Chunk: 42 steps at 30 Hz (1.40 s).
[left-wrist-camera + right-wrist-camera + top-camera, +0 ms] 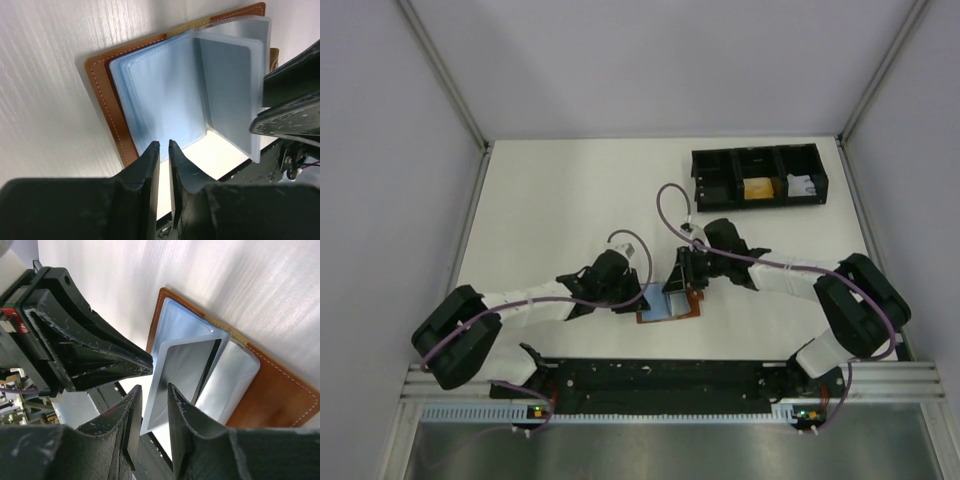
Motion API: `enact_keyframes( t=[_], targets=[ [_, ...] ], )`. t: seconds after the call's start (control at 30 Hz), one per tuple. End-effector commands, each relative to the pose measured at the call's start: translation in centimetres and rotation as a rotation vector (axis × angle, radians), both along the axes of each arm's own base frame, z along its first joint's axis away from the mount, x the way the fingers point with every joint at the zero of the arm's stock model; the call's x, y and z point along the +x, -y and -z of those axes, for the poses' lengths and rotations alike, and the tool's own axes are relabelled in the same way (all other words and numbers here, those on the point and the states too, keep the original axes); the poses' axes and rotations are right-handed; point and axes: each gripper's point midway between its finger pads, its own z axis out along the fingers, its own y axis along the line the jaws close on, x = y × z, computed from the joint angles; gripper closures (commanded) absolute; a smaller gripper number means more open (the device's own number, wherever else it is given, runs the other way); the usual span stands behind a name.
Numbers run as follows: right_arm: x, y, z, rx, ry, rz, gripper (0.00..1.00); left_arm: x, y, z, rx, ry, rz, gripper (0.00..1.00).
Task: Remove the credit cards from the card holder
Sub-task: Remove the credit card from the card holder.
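left gripper: nearly closed at the edge of the card holder; pinching or pinning, can't tell.
card holder: open on the table, between both grippers.
right gripper: opening around a raised sleeve leaf.
step: paging, looks like; no card free yet.
next: likely pinch a card, slide it out.

Shows brown card holder lying open, flat on white table, w/ pale stitching along edge. Clear pockets inside; raised sleeve tilted up off the rest, its lower end btwn R gripper fingers. Also shows L gripper, black, tips narrowed to a pt just beside that sleeve's edge. Can't tell if touching.
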Motion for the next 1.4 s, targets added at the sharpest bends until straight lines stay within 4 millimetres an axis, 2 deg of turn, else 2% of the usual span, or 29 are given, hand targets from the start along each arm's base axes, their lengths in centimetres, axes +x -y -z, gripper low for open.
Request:
enact_keyframes(
  t=[0.0,0.27,0.37,0.47,0.63,0.8,1.03,1.2,1.37],
  targets=[
    [0.5,-2.4,-2.0,0.064,0.056,-0.050,0.72,0.8,-0.1,-1.6,-0.039,0.056,-0.049,0.82],
    [0.2,-4.1,-1.2,0.055,0.041,-0.076,0.69,1.2,-1.8,-3.3,-0.063,0.134,-0.130,0.82],
    [0.3,-4.3,-0.5,0.046,0.029,-0.080,0.67,1.3,-2.2,-4.4,-0.093,0.180,-0.155,0.81],
    [0.8,-4.0,-0.8,0.028,0.059,-0.072,0.67,1.3,-2.4,-5.2,-0.109,0.202,-0.156,0.80],
    [1.8,-2.7,-1.7,0.004,0.116,-0.041,0.67,1.2,-1.5,-5.9,-0.133,0.209,-0.104,0.79],
    [2.0,-0.9,-1.0,0.008,0.105,0.003,0.67,1.8,0.4,-6.7,-0.162,0.216,-0.039,0.78],
    [1.5,0.2,0.8,0.066,0.074,0.040,0.67,2.2,2.1,-4.9,-0.136,0.163,0.016,0.78],
    [1.5,0.7,2.5,0.089,0.032,0.036,0.67,2.3,1.2,-2.3,-0.062,0.127,-0.013,0.81],
    [1.0,0.7,3.9,0.106,-0.016,0.022,0.67,1.3,0.1,0.5,-0.009,0.054,-0.044,0.87]
  ],
)
